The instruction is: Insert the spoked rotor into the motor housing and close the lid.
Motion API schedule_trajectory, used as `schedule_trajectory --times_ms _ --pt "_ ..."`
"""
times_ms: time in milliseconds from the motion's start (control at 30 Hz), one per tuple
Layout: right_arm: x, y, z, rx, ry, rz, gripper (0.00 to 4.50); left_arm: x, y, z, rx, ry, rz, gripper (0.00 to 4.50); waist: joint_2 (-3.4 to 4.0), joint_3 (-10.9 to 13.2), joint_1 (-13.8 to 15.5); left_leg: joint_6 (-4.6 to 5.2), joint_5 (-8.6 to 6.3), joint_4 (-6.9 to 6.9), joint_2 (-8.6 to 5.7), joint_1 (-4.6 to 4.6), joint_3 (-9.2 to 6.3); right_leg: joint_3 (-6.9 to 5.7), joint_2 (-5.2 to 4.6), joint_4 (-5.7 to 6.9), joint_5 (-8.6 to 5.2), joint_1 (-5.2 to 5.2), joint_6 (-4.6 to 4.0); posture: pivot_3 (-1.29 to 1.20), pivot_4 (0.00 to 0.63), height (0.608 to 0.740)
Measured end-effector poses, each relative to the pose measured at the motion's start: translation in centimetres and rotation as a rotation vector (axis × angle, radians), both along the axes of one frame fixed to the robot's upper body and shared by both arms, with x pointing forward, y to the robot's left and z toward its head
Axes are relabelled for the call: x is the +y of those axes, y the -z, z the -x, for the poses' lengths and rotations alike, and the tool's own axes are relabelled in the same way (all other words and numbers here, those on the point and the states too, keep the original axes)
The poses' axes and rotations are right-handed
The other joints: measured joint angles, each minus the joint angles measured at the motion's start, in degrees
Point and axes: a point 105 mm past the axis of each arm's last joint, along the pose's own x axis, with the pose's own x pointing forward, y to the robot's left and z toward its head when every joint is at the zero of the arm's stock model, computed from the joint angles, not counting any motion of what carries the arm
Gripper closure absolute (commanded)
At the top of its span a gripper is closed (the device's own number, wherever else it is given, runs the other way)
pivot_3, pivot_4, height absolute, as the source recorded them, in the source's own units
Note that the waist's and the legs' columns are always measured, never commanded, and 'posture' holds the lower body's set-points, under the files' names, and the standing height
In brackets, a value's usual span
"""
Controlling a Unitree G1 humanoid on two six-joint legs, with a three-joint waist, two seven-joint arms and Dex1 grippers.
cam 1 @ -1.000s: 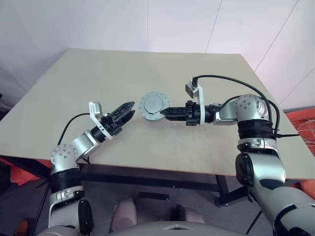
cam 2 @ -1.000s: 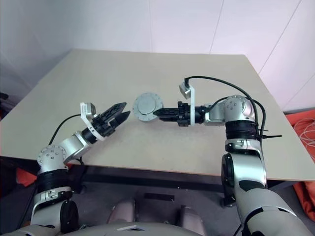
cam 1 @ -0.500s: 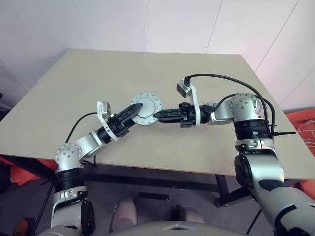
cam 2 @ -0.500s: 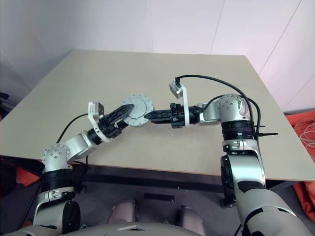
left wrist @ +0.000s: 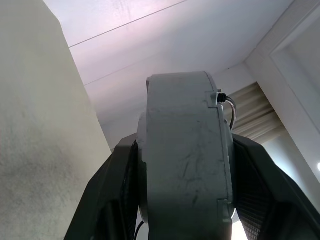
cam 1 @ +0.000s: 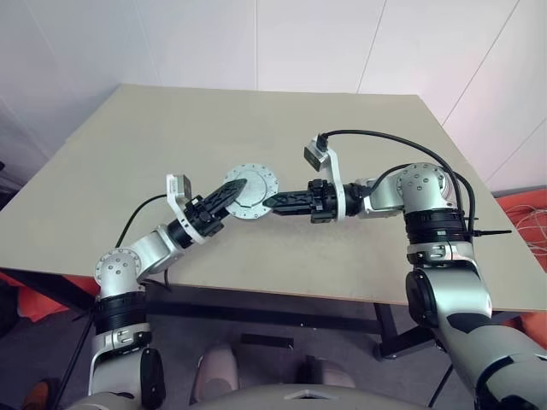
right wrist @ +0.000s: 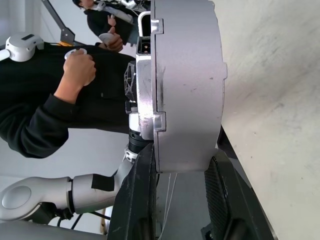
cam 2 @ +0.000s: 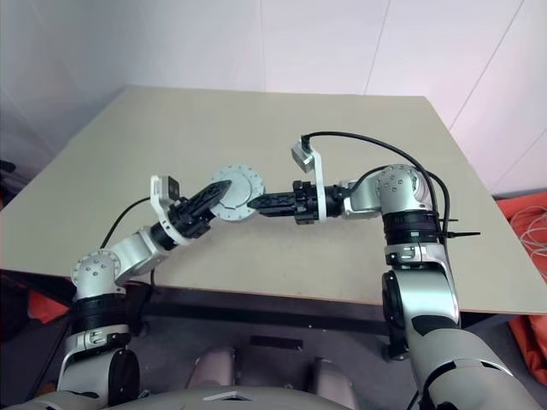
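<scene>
The round grey motor housing [cam 1: 249,190], its flat face with a ring of small holes turned up toward the head camera, is held in the air above the middle of the beige table [cam 1: 359,128]. The right gripper [cam 1: 270,202] has its jaws clamped on the housing's right edge, and the left gripper [cam 1: 237,189] has its two black fingers [left wrist: 117,192] closed against the housing's flat faces from the opposite side. A person in a black sleeve [right wrist: 35,127] is visible in the right wrist camera.
</scene>
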Motion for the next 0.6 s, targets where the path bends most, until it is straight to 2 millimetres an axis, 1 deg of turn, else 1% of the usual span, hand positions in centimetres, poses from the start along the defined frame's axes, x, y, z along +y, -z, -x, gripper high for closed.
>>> schedule_trajectory --times_ms 233,400,600 --pt "0.29 0.16 0.11 -0.004 0.010 -0.019 3.39 0.13 -0.04 0.05 -0.002 0.003 -0.008 2.38 0.00 0.0 0.0 0.00 0.00 0.01 -0.01 -0.01 0.00 0.00 -0.01 0.00 0.06 0.01 0.10 0.00 0.000 0.740" --pt "0.55 0.52 0.21 0.008 0.012 -0.024 3.39 0.32 0.35 0.32 0.008 -0.005 -0.007 2.38 0.00 0.0 0.0 0.00 0.00 0.01 0.00 0.00 0.00 0.00 0.00 0.00 0.06 0.00 0.11 0.00 0.000 0.740" --pt "0.64 0.46 0.34 -0.007 0.014 -0.027 3.39 0.38 0.25 0.38 -0.002 -0.010 -0.003 2.38 0.00 0.0 0.0 0.00 0.00 0.03 -0.01 -0.01 -0.01 0.01 -0.01 0.00 0.08 0.02 0.13 0.00 0.000 0.740"
